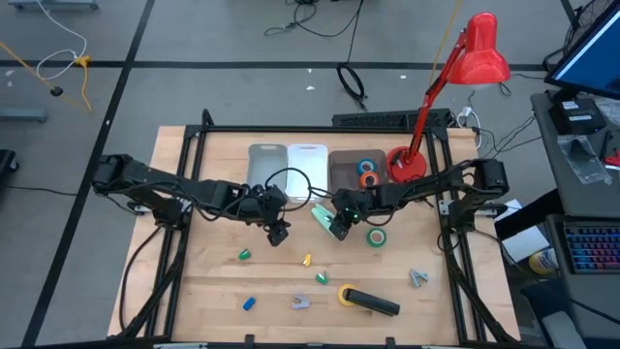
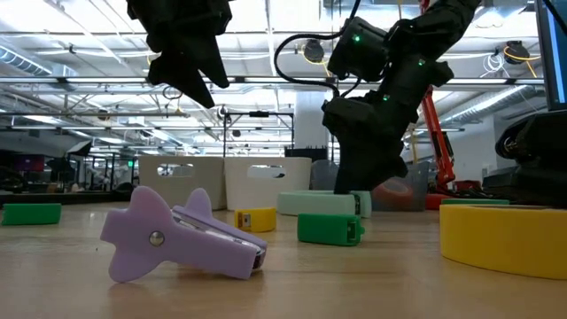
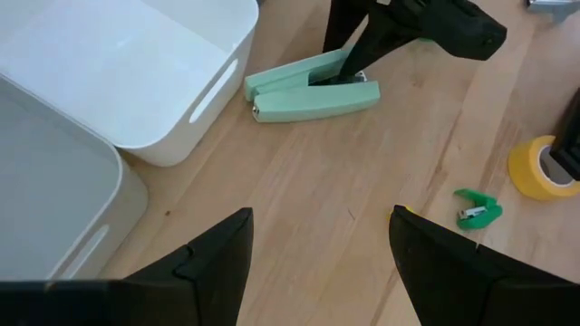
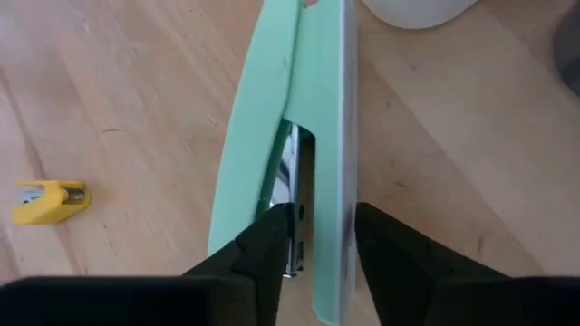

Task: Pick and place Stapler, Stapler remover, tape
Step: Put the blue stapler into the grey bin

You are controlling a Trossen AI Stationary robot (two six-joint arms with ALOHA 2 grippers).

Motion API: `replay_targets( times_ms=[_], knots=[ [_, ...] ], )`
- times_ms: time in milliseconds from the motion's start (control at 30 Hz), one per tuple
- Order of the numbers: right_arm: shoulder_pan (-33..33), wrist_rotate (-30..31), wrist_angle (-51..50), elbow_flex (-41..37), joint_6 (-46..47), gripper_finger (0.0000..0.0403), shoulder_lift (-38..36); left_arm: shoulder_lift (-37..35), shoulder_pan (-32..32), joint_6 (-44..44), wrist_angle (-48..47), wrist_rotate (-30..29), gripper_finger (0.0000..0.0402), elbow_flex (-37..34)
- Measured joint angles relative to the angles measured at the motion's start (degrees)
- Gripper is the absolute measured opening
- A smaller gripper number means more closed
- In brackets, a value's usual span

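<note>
A mint-green stapler (image 1: 323,215) (image 3: 308,95) lies on its side on the table in front of the bins. My right gripper (image 1: 339,229) (image 4: 322,235) is down at its open end, shut on it. My left gripper (image 1: 278,233) (image 3: 317,272) hangs open above bare wood just left of the stapler, holding nothing. A black stapler (image 1: 376,303) lies near the front edge beside the yellow tape (image 1: 346,294). The green tape (image 1: 377,236) lies right of my right gripper. The blue tape (image 1: 366,167) and orange tape (image 1: 369,179) sit in the brown bin. A lilac staple remover (image 1: 300,302) (image 2: 177,239) and a grey one (image 1: 418,278) lie near the front. My right gripper pinches the mint-green stapler near its open end (image 4: 331,199), one finger (image 4: 267,249) in the gap between its two arms and the other (image 4: 390,249) outside one arm. The fingers come from above, across its length. The stapler lies on the table (image 2: 323,204).
Three bins stand in a row at the back: grey (image 1: 254,165), white (image 1: 307,153), brown (image 1: 341,170). A red desk lamp (image 1: 407,163) stands right of them. Small green (image 1: 244,255), yellow (image 1: 308,260) and blue (image 1: 249,302) things dot the front half of the table.
</note>
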Motion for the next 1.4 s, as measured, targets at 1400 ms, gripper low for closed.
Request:
replay_targets(
  times_ms=[1400],
  knots=[
    [7.96,-0.37,-10.34,-0.49,11.65,0.0029,-8.04,0.0,-1.86,1.8,0.46,0.41,0.0257,0.0]
  ],
)
